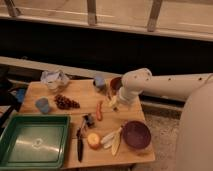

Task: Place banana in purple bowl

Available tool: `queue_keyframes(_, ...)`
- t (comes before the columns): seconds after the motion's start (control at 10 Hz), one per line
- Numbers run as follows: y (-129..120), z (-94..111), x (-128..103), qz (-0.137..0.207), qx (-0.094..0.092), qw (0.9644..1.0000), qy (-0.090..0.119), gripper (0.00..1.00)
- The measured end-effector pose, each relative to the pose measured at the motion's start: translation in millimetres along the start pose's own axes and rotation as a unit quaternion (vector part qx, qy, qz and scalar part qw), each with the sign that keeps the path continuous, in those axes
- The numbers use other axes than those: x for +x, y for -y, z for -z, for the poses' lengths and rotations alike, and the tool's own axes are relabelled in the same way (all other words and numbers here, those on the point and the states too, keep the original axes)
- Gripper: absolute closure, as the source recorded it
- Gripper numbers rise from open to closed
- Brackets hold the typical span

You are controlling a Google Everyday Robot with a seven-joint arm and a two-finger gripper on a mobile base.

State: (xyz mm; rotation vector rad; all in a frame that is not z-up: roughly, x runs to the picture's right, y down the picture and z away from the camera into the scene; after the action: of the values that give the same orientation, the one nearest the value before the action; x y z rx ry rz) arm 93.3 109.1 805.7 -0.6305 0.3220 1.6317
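From where I stand, the round, dark purple-maroon bowl sits near the front right corner of the light wooden table, and I see nothing inside it. The pale yellow-cream banana, its long curved strips splayed, lies flat on the wood just to the left of the purple bowl, almost touching its rim. Left of the banana, farther from the bowl, is a round orange fruit.

The white arm reaches in from the right, behind the bowl. Its gripper hangs low over the table behind and to the left of the bowl, farther back than the banana and apart from it, beside a slim orange-red stick. Whether the gripper is open or closed I cannot tell. It holds nothing that I can make out.

To my eye this is the approach step, with the banana not yet grasped. The next move calls for bringing the gripper forward and down over the banana, closing across the strips where they join, then lifting it the short way right and over the bowl's rim. The orange fruit lies close, so the descent wants care.
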Motion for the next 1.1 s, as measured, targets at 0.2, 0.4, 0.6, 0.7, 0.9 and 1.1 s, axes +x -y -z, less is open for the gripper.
queue_keyframes(0.2,-1.4,-19.1,13.0,0.000,0.001,0.9996,-0.027,0.30)
queue_keyframes(0.4,1.1,-35.3,26.5,-0.004,0.005,0.9986,-0.053,0.30)
queue_keyframes(0.6,2.9,-35.6,28.4,-0.005,0.006,0.9984,-0.056,0.30)
queue_keyframes(0.7,2.3,-35.8,28.3,-0.004,0.005,0.9984,-0.056,0.30)
queue_keyframes(0.9,1.9,-36.0,27.9,-0.003,0.005,0.9984,-0.056,0.30)
queue_keyframes(1.1,3.5,-41.4,30.4,-0.008,0.004,0.9978,-0.066,0.30)
